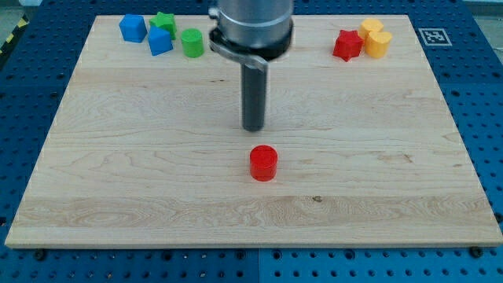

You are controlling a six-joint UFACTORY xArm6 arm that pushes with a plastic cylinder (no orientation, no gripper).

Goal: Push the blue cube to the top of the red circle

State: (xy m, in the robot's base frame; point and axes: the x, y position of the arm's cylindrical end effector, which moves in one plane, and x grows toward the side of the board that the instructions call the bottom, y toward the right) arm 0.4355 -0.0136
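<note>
The red circle [263, 163] is a short red cylinder near the middle of the wooden board [118, 181]. My tip [253, 128] stands just above it in the view, a short gap apart. The blue cube [160, 42] sits near the view's top left, close to a green star [164, 21] and a green cylinder [192, 42] on its right. A second blue block [132, 28], a triangle, lies just right of the cube. My tip is far to the right and below the blue cube.
A red star [346, 45] and two yellow blocks [376, 38] cluster near the view's top right. The board lies on a blue perforated table [487, 94]; a printed marker [431, 35] sits off the board's top right corner.
</note>
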